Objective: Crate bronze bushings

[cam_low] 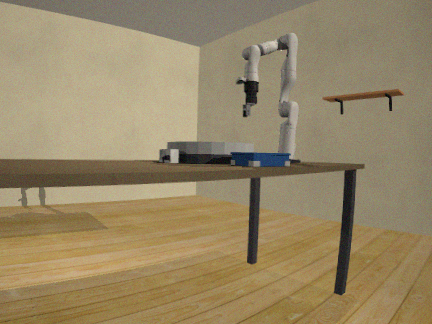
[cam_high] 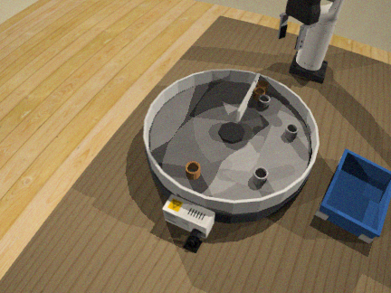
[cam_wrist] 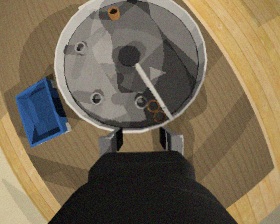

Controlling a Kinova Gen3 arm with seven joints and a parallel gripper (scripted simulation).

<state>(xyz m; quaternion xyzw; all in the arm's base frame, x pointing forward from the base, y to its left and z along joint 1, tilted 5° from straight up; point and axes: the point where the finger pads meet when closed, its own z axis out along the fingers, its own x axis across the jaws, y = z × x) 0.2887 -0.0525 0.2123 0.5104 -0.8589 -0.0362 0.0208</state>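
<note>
The round grey turning table [cam_high: 231,136] holds several bushings. One bronze bushing [cam_high: 193,167] stands near its front left rim; it also shows in the wrist view [cam_wrist: 113,12]. Another bronze bushing [cam_high: 260,89] sits at the far side beside the white divider bar [cam_high: 247,98], touching or close to a steel bushing [cam_high: 263,101]. Two more steel bushings [cam_high: 291,131] [cam_high: 261,174] stand on the right side. The blue crate [cam_high: 359,194] is right of the table and looks empty. My gripper [cam_high: 284,29] hangs high above the table's far edge, open and empty; it also shows in the wrist view [cam_wrist: 140,140].
A white control box [cam_high: 187,213] with a black part sits against the table's front rim. The arm's base [cam_high: 309,66] stands behind the turning table. A dark hub [cam_high: 231,132] marks the table's centre. A wall shelf [cam_low: 362,97] hangs far off.
</note>
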